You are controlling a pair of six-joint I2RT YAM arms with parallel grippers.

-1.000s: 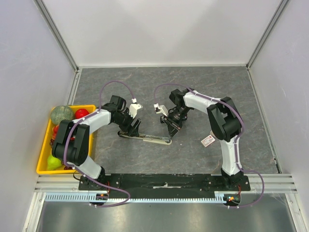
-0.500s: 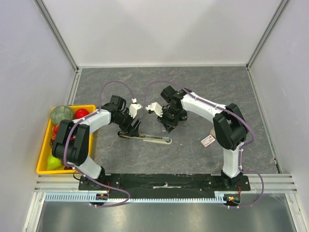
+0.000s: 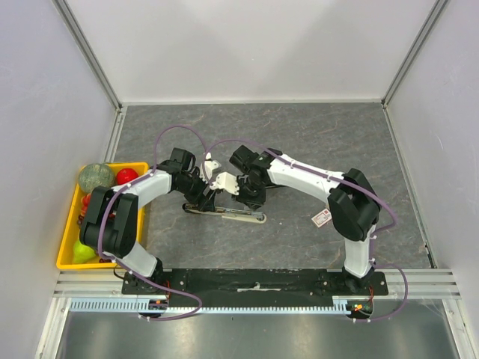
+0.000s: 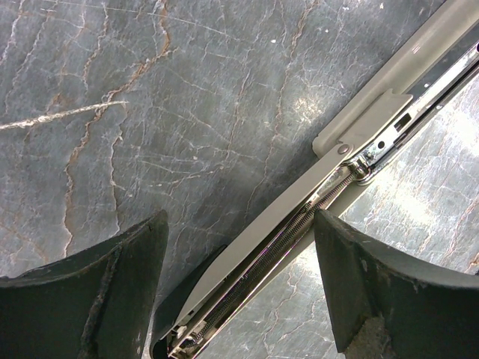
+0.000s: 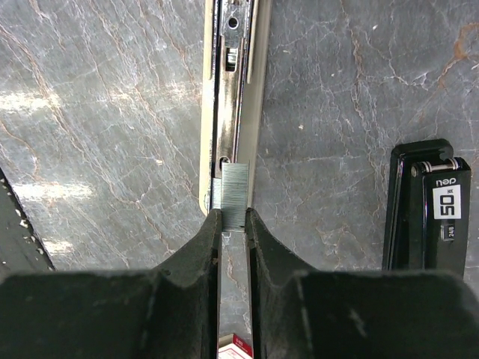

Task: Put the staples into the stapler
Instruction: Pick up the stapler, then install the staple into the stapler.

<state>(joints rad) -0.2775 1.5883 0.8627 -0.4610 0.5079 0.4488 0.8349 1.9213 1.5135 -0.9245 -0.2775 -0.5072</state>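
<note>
The stapler [image 3: 241, 216] lies open on the table. Its cream magazine with spring shows in the left wrist view [image 4: 299, 202] and its channel in the right wrist view [image 5: 233, 97]. My left gripper [image 3: 205, 196] is open, its jaws standing wide on either side of the stapler's hinge end [image 4: 239, 221] without touching it. My right gripper [image 3: 248, 196] is shut on a grey staple strip [image 5: 235, 196] and holds it just over the near end of the channel [image 5: 233, 218]. The white and red staples box [image 3: 322, 218] lies to the right; its corner shows between the fingers [image 5: 241, 347].
A yellow bin [image 3: 66, 233] with fruit stands at the left edge. A black part with a white "50" label [image 5: 430, 206] lies right of the channel in the right wrist view. Enclosure walls surround the table.
My right arm has shifted slightly left and up with the staple strip, staying near the end of the open stapler. The left arm and stapler have not moved.
</note>
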